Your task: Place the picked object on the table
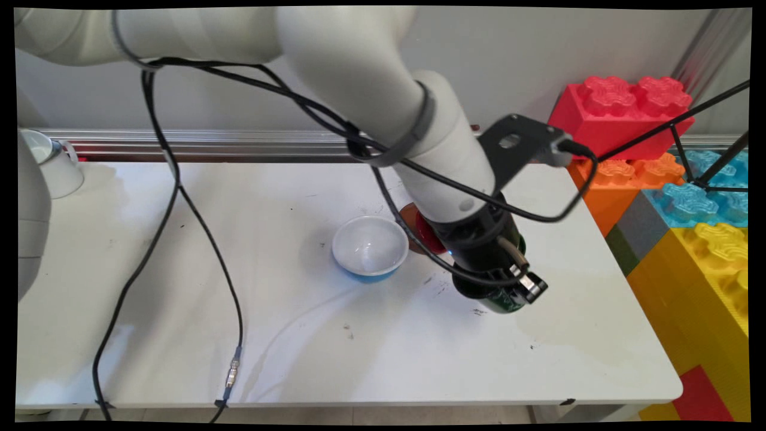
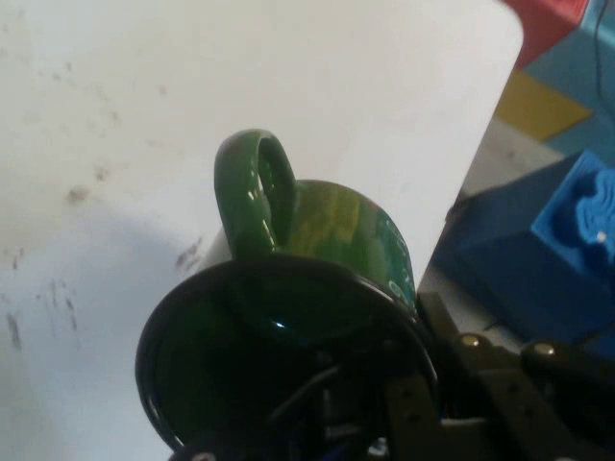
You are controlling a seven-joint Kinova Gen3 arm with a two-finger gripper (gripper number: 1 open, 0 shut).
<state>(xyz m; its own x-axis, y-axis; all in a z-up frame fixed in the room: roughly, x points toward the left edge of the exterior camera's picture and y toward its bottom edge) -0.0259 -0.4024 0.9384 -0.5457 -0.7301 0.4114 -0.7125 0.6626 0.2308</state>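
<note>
A dark green mug (image 2: 336, 230) with a black rim fills the hand view, its handle (image 2: 255, 192) pointing away from the camera. My gripper (image 2: 394, 389) is shut on the mug's wall, one finger inside the cup and the other outside. In the main view the gripper (image 1: 494, 281) points down at the table's right half, and the green mug (image 1: 501, 304) shows just below it. Whether the mug rests on the table or hangs just above it I cannot tell. A white bowl (image 1: 370, 245) with a blue outside stands a little to the mug's left.
A red and orange dish (image 1: 419, 227) lies partly hidden behind the wrist. A white mug (image 1: 51, 164) stands at the far left. Large toy blocks (image 1: 688, 197) are stacked past the table's right edge (image 1: 634, 299). Black cables (image 1: 197, 221) hang over the table's left half.
</note>
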